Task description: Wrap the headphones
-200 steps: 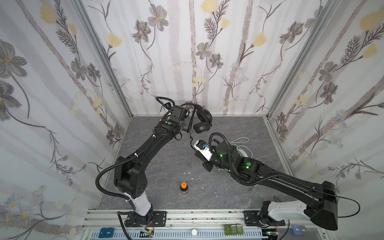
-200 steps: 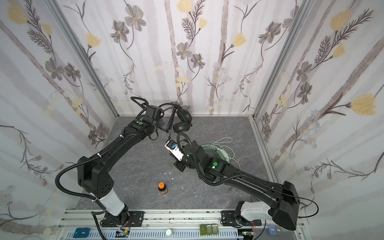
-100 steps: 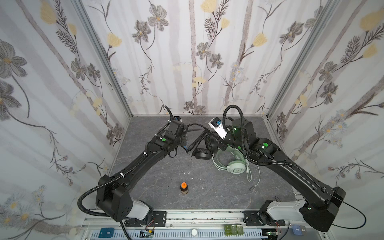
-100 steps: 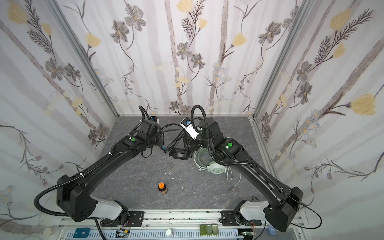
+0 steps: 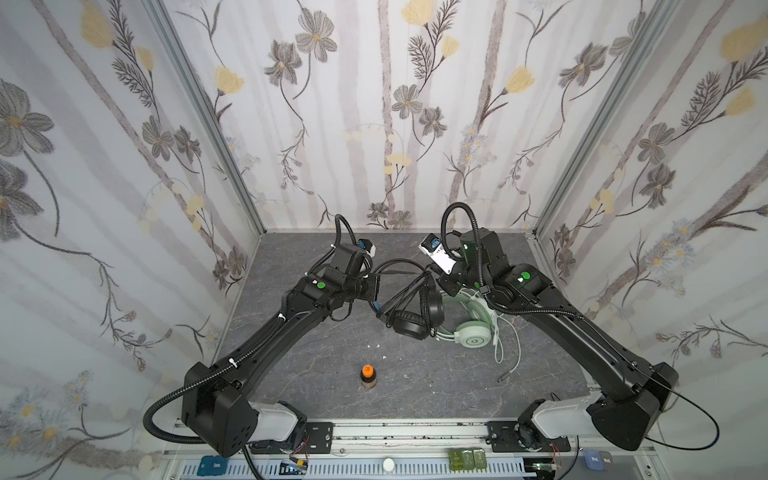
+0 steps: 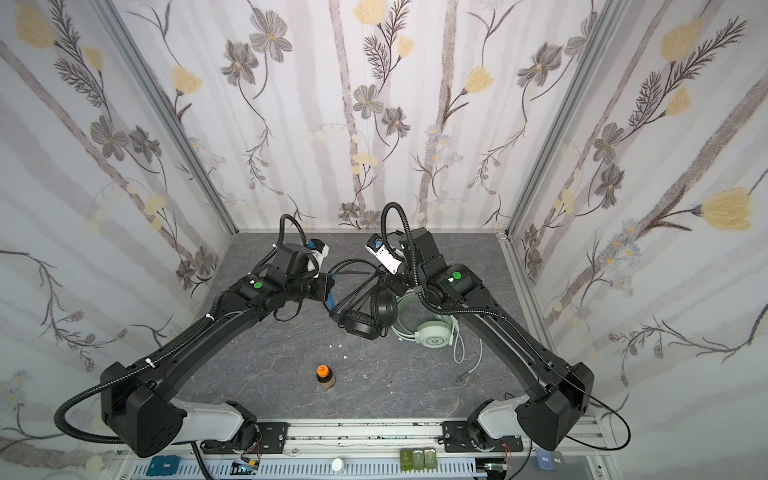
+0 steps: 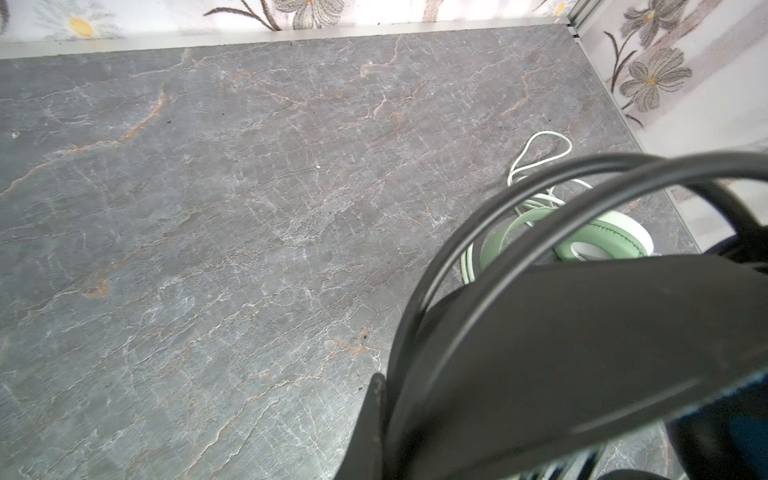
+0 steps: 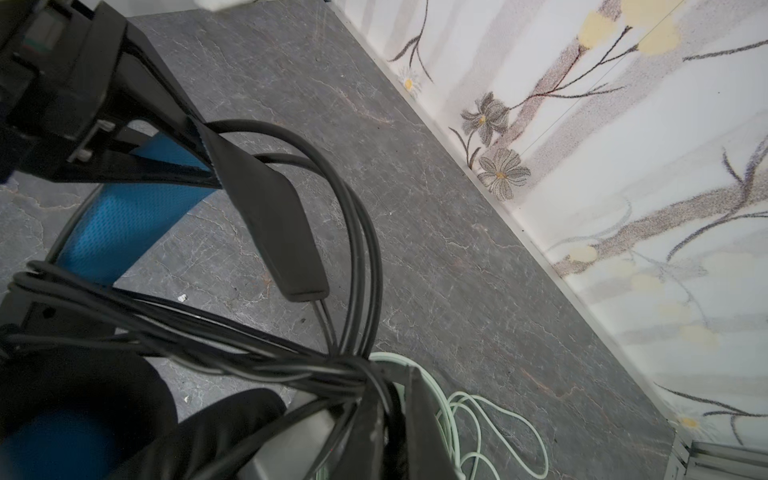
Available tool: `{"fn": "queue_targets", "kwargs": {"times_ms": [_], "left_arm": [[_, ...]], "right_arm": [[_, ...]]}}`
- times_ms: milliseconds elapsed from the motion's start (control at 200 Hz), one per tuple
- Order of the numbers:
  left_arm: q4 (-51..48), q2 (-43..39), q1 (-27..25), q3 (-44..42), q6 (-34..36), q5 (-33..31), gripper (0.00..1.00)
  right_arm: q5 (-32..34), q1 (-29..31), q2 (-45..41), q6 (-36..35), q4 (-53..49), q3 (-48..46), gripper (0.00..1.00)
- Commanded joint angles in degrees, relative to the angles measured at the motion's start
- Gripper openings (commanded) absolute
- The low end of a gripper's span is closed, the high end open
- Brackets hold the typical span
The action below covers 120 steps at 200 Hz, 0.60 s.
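Both my arms, left (image 5: 266, 332) and right (image 5: 582, 328), have swung together over the far middle of the grey table (image 5: 436, 386) since a second ago. Between them are the black headphones (image 5: 409, 324). My left jaws are pressed shut on the blue-lined headband (image 8: 124, 224), and my right jaws pinch the gathered black cable (image 8: 291, 365). The mint green headphones (image 5: 473, 338) lie just to the right, their pale cable (image 5: 505, 345) loose. To wrap well, I judge I should keep the black cable taut, lay the turns snugly, and avoid snagging the green set.

Grey marbled tabletop (image 5: 436, 386) — mint-green headset (image 5: 473, 337) right of centre, 1 orange-capped bottle (image 5: 368, 376) near the front.
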Motion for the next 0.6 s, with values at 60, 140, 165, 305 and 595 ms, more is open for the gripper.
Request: {"fn": "queue_targets", "kwargs": {"times_ms": [60, 140, 165, 305, 595], "left_arm": [[0.1, 0.2, 0.3, 0.8, 2.1, 5.7, 0.00], [0.1, 0.5, 0.4, 1.4, 2.3, 6.4, 0.00], [0.1, 0.6, 0.5, 1.5, 2.2, 6.6, 0.00], [0.3, 1.0, 0.8, 2.5, 2.3, 7.9, 0.00], [-0.4, 2.5, 1.1, 4.4, 2.8, 8.3, 0.00]], "right_arm": [[4.1, -1.9, -0.6, 1.2, 2.4, -2.1, 0.00], [3.8, -2.6, -0.9, 1.6, 3.1, -3.7, 0.00], [3.6, -2.9, -1.0, 1.7, 3.4, -4.3, 0.00], [2.6, -3.5, -1.7, 2.1, 5.6, -7.0, 0.00], [-4.8, -3.5, -4.4, 2.5, 14.8, -14.1, 0.02]]}}
